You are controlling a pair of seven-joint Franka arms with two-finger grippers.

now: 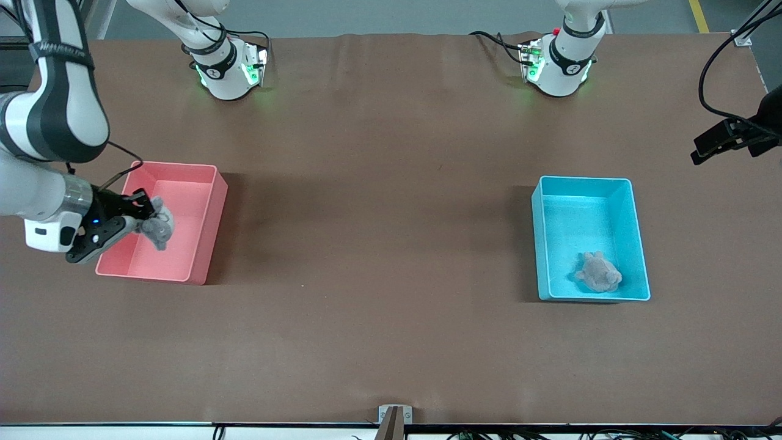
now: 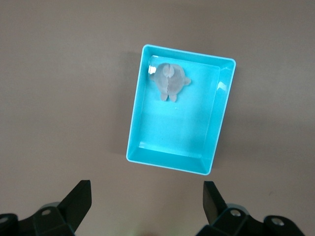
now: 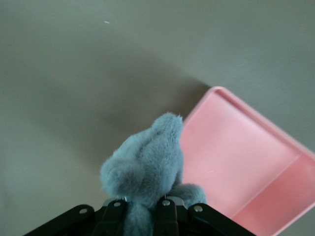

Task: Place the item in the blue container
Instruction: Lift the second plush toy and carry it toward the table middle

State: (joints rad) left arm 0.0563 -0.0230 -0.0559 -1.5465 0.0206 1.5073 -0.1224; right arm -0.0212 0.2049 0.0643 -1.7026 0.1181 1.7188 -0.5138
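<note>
At the left edge of the front view, the right hand is clenched on a small grey plush toy animal and holds it up over the rectangular pink plastic bin, which sits in the left half of the frame on the brown tabletop. In the right wrist view the toy fills the lower middle of the frame, its fur bulging out above the closed fingers, with the pink bin at lower right beneath it.

The toy looks light, soft and squashy: it gives under the pinch, so it is unlikely to break, but a shallow hold on the fluff or a limb could slip or let it swing. The body's thick middle seems the safest place to grip, though it appears held now by a limb or narrow end.

In the right half of the front view stands the rectangular light-blue plastic bin, the goal, well apart from the pink one. A second grey plush toy already lies inside it, in the end nearer the front camera.

At the upper right edge the left hand waits in the air, released with fingers spread; the left wrist view shows both fingertips wide apart and the blue bin below.
</note>
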